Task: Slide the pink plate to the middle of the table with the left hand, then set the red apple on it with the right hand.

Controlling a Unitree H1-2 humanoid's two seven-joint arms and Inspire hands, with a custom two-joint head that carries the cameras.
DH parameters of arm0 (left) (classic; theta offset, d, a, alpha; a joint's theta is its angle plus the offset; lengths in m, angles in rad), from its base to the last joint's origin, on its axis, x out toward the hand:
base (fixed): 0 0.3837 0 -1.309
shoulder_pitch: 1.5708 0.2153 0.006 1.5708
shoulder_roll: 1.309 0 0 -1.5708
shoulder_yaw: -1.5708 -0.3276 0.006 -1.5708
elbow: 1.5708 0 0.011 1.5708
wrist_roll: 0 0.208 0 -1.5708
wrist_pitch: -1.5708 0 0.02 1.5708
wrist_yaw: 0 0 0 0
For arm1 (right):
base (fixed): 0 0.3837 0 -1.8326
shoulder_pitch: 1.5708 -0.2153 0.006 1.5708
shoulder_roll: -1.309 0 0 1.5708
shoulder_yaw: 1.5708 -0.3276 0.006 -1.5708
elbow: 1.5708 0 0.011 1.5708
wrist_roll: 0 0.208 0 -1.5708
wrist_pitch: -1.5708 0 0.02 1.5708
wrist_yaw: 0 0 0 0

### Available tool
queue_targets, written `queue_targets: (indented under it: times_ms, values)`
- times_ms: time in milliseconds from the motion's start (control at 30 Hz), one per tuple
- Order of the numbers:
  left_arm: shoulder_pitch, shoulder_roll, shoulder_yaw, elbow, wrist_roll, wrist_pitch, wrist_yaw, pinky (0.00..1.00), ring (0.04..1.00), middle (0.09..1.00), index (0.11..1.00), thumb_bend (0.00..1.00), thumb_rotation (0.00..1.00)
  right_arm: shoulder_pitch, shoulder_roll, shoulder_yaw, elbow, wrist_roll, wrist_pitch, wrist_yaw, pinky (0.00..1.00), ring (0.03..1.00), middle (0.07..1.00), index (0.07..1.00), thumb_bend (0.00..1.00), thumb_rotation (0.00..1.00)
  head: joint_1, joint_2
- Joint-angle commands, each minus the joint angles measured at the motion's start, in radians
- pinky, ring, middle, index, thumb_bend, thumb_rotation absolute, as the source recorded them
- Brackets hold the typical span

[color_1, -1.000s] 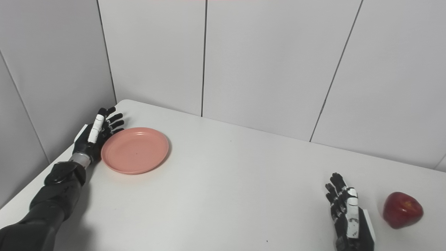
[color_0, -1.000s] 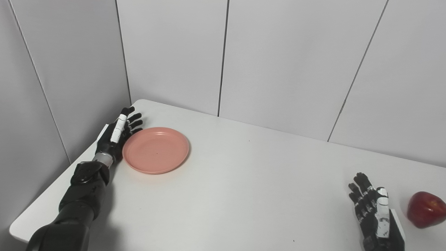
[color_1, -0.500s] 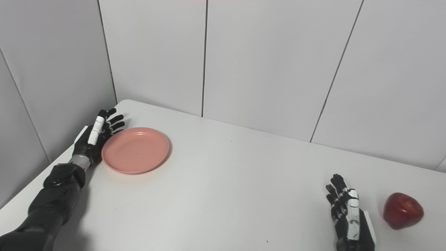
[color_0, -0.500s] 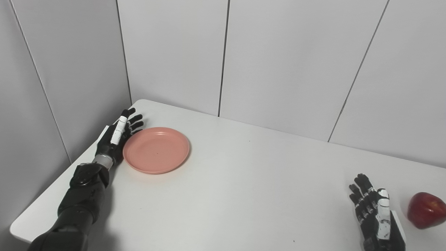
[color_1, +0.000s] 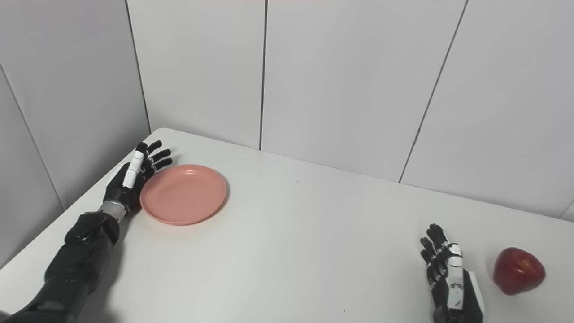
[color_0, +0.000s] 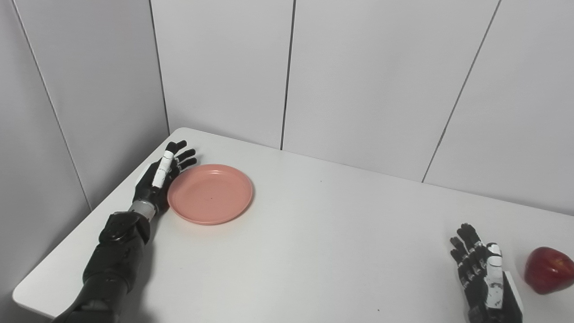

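Fingers (color_0: 181,154) of left hand (color_0: 158,179) spread against pink plate (color_0: 210,194) — pushing.

Both head views are bright and evenly lit by soft, diffuse light from overhead. The white table (color_0: 314,251) shows no glare; faint shadows pool toward five o'clock of the pink plate (color_0: 210,194) and beside the left arm (color_0: 114,255). Focus is sharp throughout. Wall seams (color_0: 287,74) lean outward toward the edges, showing wide-angle distortion.
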Motion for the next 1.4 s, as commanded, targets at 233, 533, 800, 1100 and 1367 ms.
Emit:
queue_targets:
  times_ms: [233, 533, 800, 1100, 1367]
  values:
    - [-0.022, -0.009, -0.023, -0.085, 0.020, 0.024, 0.014, 0.80, 0.854, 0.864, 0.915, 0.96, 0.84, 0.043, 0.016, 0.008, 0.015, 0.013, 0.016, -0.002, 1.00, 0.960, 0.962, 0.916, 0.85, 1.00, -0.002, 0.006]
    - [-0.026, -0.045, -0.026, -0.106, 0.016, 0.045, 0.029, 0.82, 0.862, 0.864, 0.883, 0.94, 0.81, 0.043, 0.017, 0.013, 0.013, 0.001, 0.012, -0.012, 1.00, 0.954, 0.959, 0.915, 0.85, 1.00, -0.007, 0.010]
    - [-0.038, -0.072, -0.036, -0.099, 0.028, 0.040, 0.040, 0.82, 0.861, 0.861, 0.875, 0.95, 0.80, 0.044, 0.020, 0.016, 0.004, 0.000, 0.016, -0.016, 1.00, 0.946, 0.952, 0.910, 0.86, 1.00, -0.009, 0.011]
    - [-0.043, -0.091, -0.059, -0.094, 0.033, 0.041, 0.048, 0.83, 0.869, 0.868, 0.870, 0.93, 0.83, 0.046, 0.024, 0.017, -0.004, -0.003, 0.021, -0.025, 1.00, 0.944, 0.949, 0.907, 0.86, 1.00, -0.009, 0.015]
    - [-0.052, -0.118, -0.080, -0.054, 0.040, 0.029, 0.044, 0.83, 0.871, 0.873, 0.894, 0.93, 0.83, 0.045, 0.024, 0.024, -0.003, -0.006, 0.017, -0.029, 1.00, 0.942, 0.950, 0.903, 0.86, 1.00, -0.014, 0.017]
